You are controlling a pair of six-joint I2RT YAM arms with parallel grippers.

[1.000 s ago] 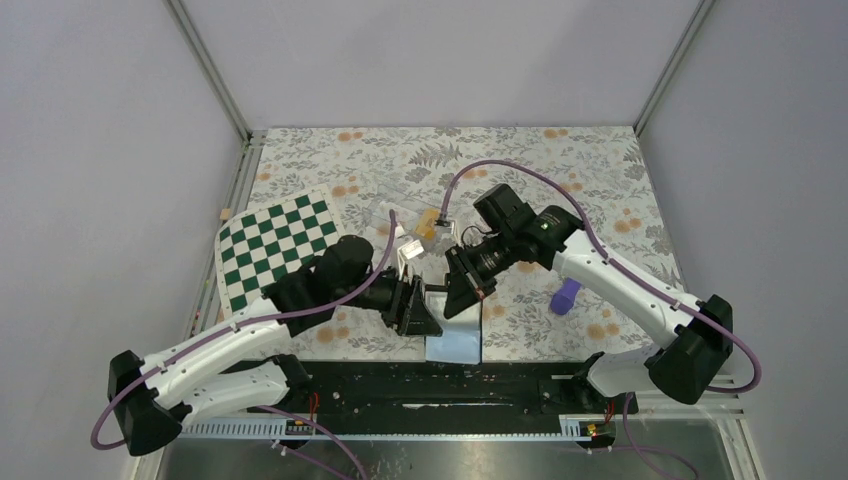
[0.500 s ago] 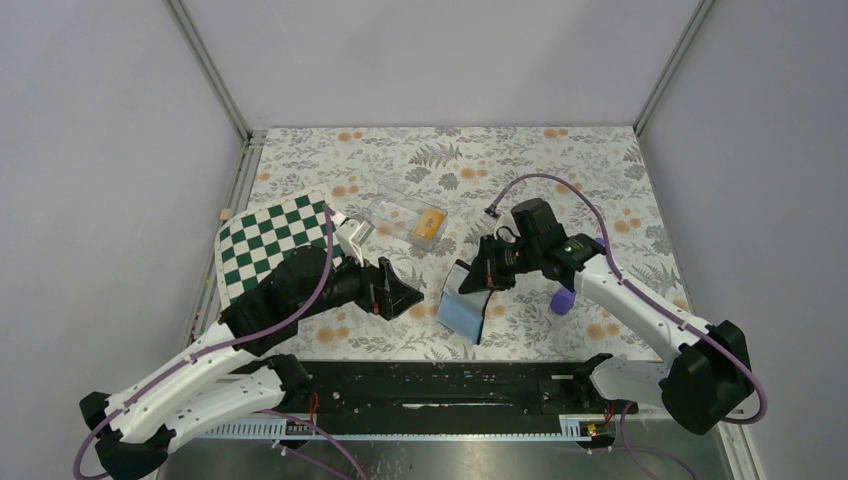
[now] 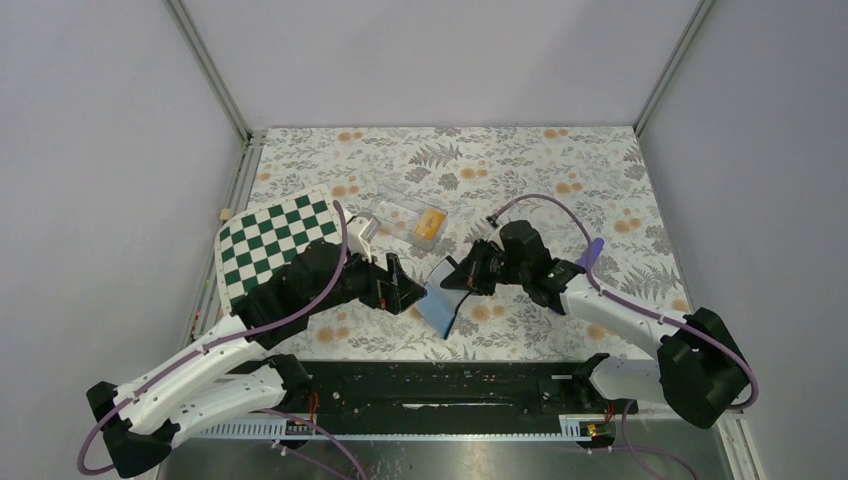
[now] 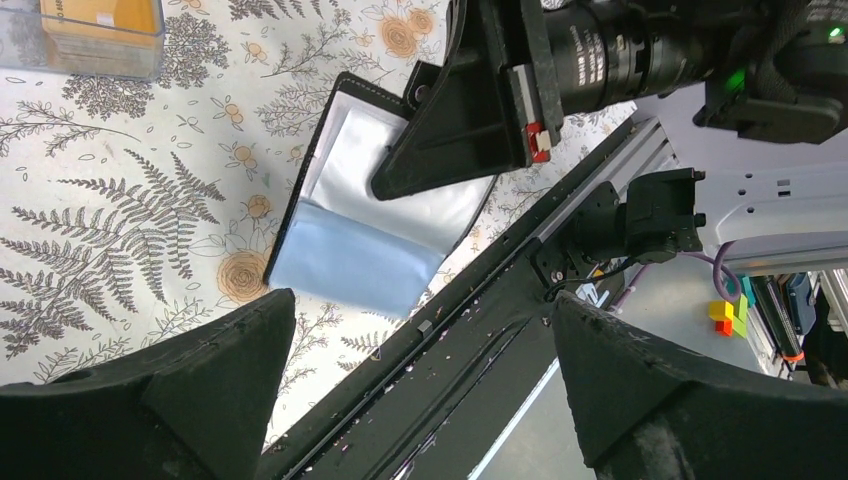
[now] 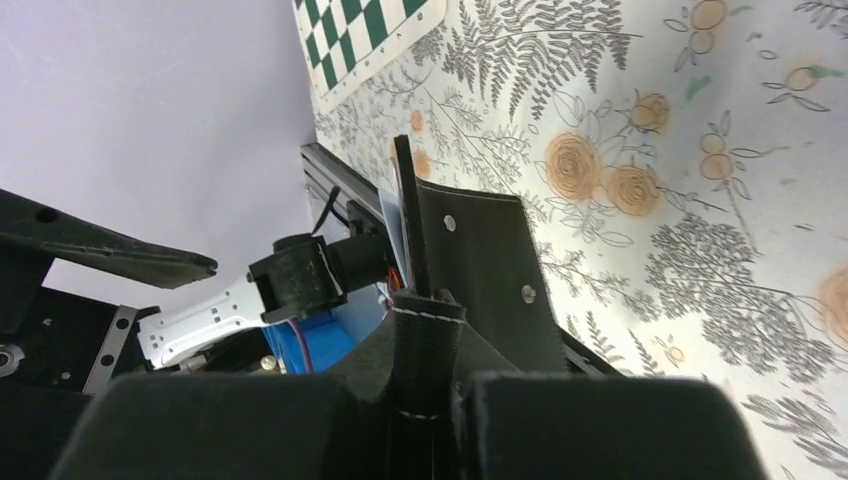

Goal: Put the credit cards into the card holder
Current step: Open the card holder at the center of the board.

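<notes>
Right gripper point(image 3: 463, 277) pinches the open card holder point(image 3: 438, 305), long axis running 1 to 7 o'clock; left gripper point(image 3: 410, 288) gapes wide, empty

- My left gripper point(image 3: 410, 290), fingers spread wide, faces the wallet point(image 3: 441, 304) across a narrow gap.
- My right gripper point(image 3: 456, 280) clamps the wallet's far edge, blocking that side.
- The clear box point(image 3: 398, 214) stands just beyond my left gripper.
- The black rail point(image 3: 450, 385) runs near the wallet's lower corner.
</notes>
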